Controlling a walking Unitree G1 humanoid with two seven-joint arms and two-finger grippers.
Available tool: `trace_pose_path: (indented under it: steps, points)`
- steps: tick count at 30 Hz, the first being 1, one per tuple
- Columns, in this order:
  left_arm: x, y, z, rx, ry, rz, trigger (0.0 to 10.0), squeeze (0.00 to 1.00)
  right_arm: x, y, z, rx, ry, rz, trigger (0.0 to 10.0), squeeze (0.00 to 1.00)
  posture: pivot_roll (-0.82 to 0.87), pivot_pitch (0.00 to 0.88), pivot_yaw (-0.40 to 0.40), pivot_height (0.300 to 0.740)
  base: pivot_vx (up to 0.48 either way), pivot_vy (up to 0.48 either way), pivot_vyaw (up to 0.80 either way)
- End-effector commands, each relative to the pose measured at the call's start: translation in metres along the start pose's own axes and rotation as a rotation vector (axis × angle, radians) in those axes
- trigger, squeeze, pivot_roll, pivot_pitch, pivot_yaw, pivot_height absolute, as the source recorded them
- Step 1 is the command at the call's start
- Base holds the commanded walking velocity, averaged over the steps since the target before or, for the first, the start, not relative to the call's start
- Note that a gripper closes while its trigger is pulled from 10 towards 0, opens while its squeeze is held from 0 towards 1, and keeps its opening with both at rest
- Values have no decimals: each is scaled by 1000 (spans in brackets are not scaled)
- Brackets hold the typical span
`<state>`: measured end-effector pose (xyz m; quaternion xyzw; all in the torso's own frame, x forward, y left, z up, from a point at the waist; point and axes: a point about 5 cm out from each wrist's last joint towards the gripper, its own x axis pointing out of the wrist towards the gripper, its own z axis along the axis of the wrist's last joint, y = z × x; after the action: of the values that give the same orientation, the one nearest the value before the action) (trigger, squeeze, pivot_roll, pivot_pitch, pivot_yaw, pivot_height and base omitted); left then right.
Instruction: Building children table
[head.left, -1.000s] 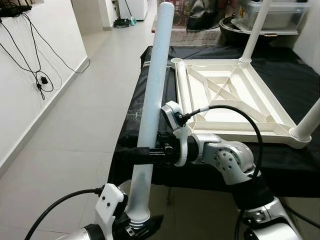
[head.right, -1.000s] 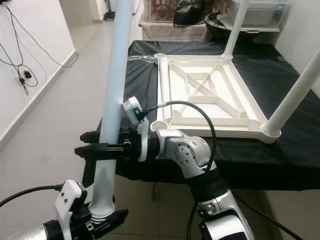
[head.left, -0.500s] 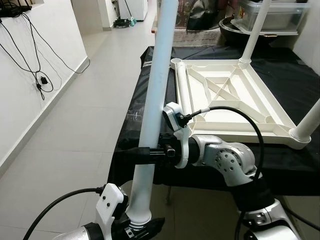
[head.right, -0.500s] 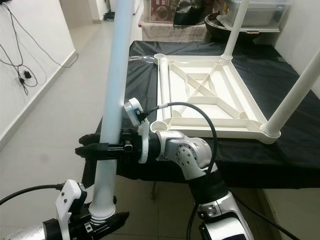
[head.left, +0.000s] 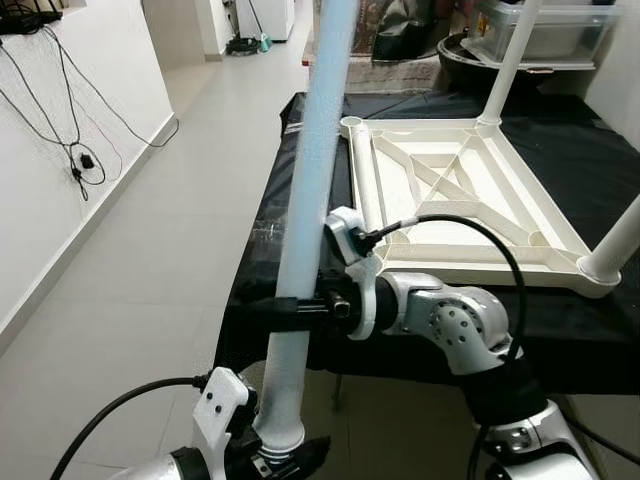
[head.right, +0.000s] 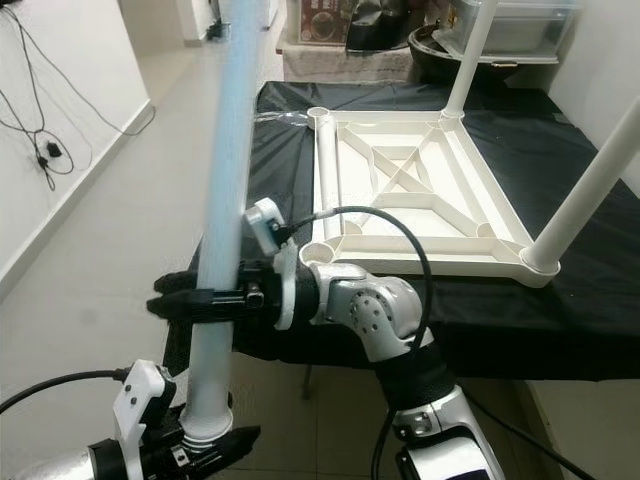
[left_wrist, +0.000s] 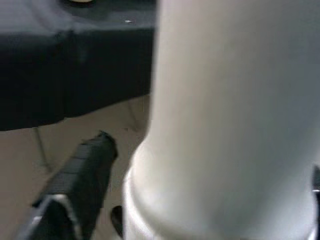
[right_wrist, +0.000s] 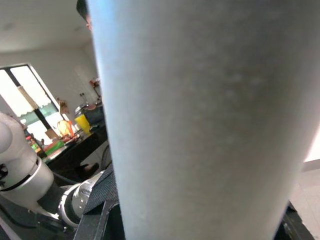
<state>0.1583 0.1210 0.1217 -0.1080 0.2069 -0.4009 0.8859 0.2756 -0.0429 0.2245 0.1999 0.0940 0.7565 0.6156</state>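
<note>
A long white table leg (head.left: 313, 190) stands nearly upright in front of me, left of the black-covered table. My right gripper (head.left: 285, 309) is shut around its lower part. My left gripper (head.left: 280, 458) is shut on the leg's threaded bottom end (head.right: 207, 425). The white children's table top (head.left: 460, 195) lies upside down on the black cloth, with two legs (head.left: 507, 65) standing in its right-hand corners. Both wrist views show the leg (left_wrist: 235, 115) very close up.
The black cloth-covered table (head.left: 290, 190) has its near edge just behind my right arm. Open tiled floor (head.left: 150, 260) lies to the left, bounded by a white wall with hanging cables (head.left: 80, 150). Bins and clutter (head.left: 540, 35) stand behind the table.
The leg has barely moved, though its top now runs out of the frame. Both grippers keep their hold.
</note>
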Motion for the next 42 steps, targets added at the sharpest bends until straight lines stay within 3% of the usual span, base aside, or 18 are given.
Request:
trace_pose_path:
  steps: [1,7,8,9,12,15,17,18,19,21,23,25,26,35,42]
  points:
    - [-1,-2,-4,-15,5,14,10000,1000,-4,-2,11,-31,-31,-3,0,0,101,76,19,740,0,0,0]
    - [0,-9,-12,-41,12,30,10000,1000,-21,-16,30,-87,-100,-116,0,0,101,70,18,740,0,0,0]
    - [1,-11,-14,-49,12,32,10000,0,-26,-21,37,-109,-126,-167,0,0,101,70,18,740,0,0,0]
    - [1,-11,-14,-49,12,32,10000,0,-26,-21,37,-109,-126,-167,0,0,101,70,18,740,0,0,0]
    - [5,-15,-15,-64,-25,75,10000,0,-43,-38,55,-177,-214,-347,0,0,103,63,15,740,0,0,0]
    - [6,-15,-13,-58,-52,102,10000,0,-46,-43,60,-193,-245,-405,0,0,103,63,15,740,0,0,0]
    - [9,3,1,32,-165,334,10000,0,-59,-58,75,-286,-361,-663,0,0,102,54,13,740,0,0,0]
    - [9,3,1,32,-165,334,10000,0,-59,-58,75,-286,-361,-663,0,0,102,54,13,740,0,0,0]
    - [9,11,10,69,-227,444,10000,0,-65,-61,81,-365,-412,-822,0,0,100,53,12,740,0,0,0]
    - [9,11,10,69,-227,444,10000,0,-65,-61,81,-365,-412,-822,0,0,100,53,12,740,0,0,0]
    - [6,24,25,108,-318,616,10000,0,-72,-60,84,-508,-481,-1066,0,0,99,47,10,740,0,0,0]
    - [4,29,34,107,-364,676,10000,0,-70,-55,80,-571,-512,-1148,0,0,101,46,11,740,0,0,0]
    - [4,30,37,126,-378,699,10000,0,-66,-54,77,-590,-502,-1157,10000,0,101,43,9,740,0,0,0]
    - [2,33,42,139,-415,764,10000,0,-50,-49,53,-609,-452,-1118,10000,0,101,34,-1,740,0,0,0]
    - [5,35,41,143,-435,798,10000,0,-47,-55,52,-619,-479,-1138,10000,0,103,30,-6,740,85,0,0]
